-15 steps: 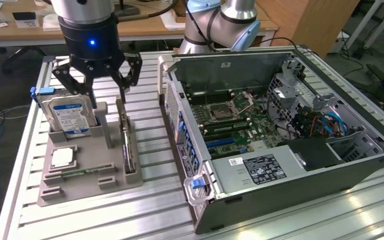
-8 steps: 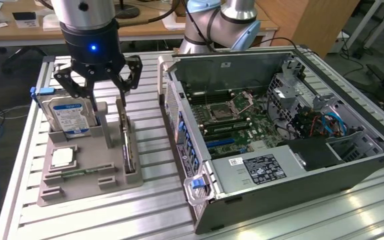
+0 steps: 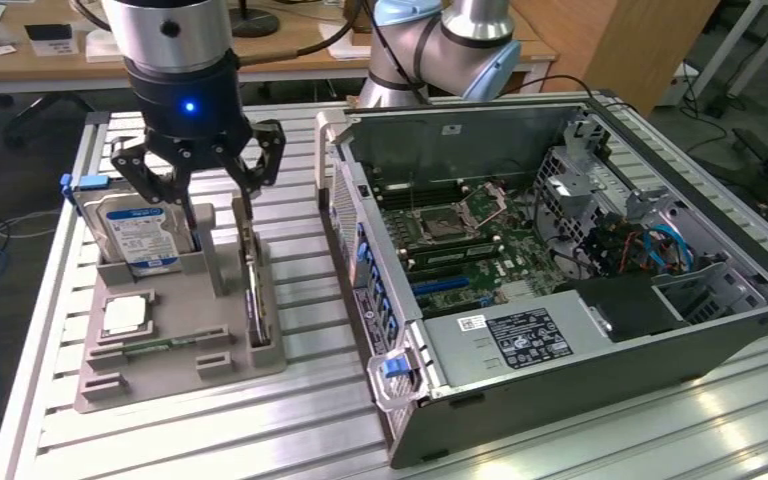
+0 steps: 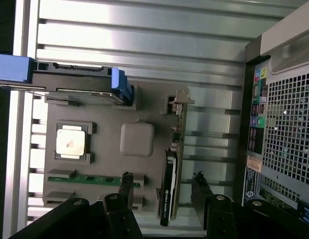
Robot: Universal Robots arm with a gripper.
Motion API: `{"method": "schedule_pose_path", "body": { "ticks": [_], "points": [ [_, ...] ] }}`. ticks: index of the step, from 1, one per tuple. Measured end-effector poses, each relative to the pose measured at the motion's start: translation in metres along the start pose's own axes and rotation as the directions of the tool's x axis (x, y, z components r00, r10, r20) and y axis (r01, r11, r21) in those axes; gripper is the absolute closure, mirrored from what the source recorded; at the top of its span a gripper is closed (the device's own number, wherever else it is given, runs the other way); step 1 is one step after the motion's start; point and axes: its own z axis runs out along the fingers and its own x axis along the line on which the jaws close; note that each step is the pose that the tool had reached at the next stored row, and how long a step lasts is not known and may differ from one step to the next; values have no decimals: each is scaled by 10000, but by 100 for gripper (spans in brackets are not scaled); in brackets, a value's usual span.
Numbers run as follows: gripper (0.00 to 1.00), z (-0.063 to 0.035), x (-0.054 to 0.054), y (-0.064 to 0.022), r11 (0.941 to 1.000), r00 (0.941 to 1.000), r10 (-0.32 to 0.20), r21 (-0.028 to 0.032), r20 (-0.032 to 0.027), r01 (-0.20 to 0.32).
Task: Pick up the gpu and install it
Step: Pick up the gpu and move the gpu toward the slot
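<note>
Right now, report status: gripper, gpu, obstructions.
Gripper open, over the gpu, nothing held. It stands on edge in grey holder, not installed. Hard drive beside it, apart.

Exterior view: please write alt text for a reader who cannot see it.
The robot's open gripper hangs at the top of the gpu, which stands on edge in a gray holder beside a hard drive. At the exterior view's right lies an open computer case.
</note>
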Motion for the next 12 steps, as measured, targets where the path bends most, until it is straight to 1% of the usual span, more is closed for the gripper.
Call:
{"method": "schedule_pose_path", "body": {
  "ticks": [6, 10, 12],
  "points": [
    [41, 40, 5, -45, 10000, 10000, 2, 1, 0, -2],
    [41, 108, 7, -72, 10000, 10000, 1, 0, 1, -1],
    [41, 141, 9, -101, 10000, 10000, -9, 1, -1, 9]
  ]
}}
